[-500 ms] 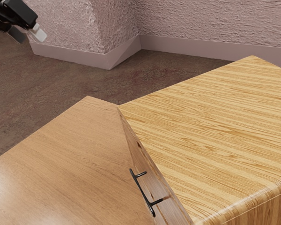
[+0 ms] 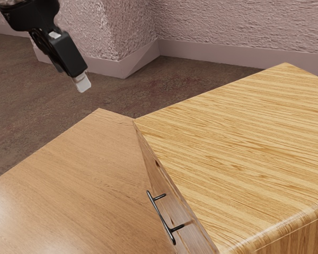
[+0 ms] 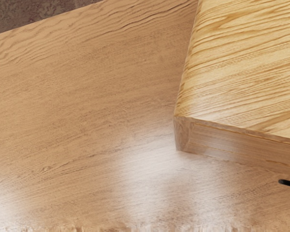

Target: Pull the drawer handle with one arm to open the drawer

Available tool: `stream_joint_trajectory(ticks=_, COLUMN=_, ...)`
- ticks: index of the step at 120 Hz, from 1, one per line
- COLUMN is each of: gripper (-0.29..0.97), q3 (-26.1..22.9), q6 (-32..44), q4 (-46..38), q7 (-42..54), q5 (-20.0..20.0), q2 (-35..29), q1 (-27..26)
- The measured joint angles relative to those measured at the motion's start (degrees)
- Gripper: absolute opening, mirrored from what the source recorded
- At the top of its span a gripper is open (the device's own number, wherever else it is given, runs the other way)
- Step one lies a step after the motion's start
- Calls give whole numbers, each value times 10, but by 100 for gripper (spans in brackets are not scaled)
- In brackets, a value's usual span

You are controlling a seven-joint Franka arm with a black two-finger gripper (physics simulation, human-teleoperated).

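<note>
Our gripper point(image 2: 80, 79): black, boxy, matte housing; small pale-grey patch on its side; whitish block at tip; dark rounded wrist behind.

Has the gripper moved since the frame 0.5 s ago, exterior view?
Yes. The gripper has come down and toward the exterior view's right, nearer the cabinet. It is not yet at the drawer handle.

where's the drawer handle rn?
Exterior view, bottom centre: the black drawer handle is on the front face of the wooden cabinet, facing the tabletop. It is well away from the hand at upper left.
</note>
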Motion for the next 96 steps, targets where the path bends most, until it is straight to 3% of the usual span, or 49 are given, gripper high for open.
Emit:
stream_joint_trajectory(ticks=26, gripper=66, q3=-91, q6=-147, q4=0, q7=-78, q5=8, q2=-51, q1=-12)
stream_joint_trajectory(ticks=46, gripper=66, q3=-94, q6=-216, q4=-40, q7=-228, q5=-57, q2=-69, q1=-25)
stream_joint_trajectory(ticks=60, gripper=66, q3=-90, q6=-234, q4=-156, q7=-317, q5=-76, q2=-147, q1=-34)
stream_joint_trajectory(ticks=66, gripper=66, q3=-73, q6=-232, q4=-196, q7=-349, q5=-84, q2=-162, q1=-48)
stream_joint_trajectory(ticks=72, gripper=66, q3=-37, q6=-221, q4=-229, q7=-375, q5=-78, q2=-171, q1=-109)
stream_joint_trajectory(ticks=83, gripper=66, q3=10, q6=-177, q4=-255, q7=-371, q5=8, q2=-175, q1=-241)
stream_joint_trajectory(ticks=91, gripper=66, q3=66, q6=-133, q4=-259, q7=-322, q5=52, q2=-163, q1=-274)
stream_joint_trajectory(ticks=96, gripper=67, q3=105, q6=-121, q4=-259, q7=-295, q5=51, q2=-159, q1=-279)
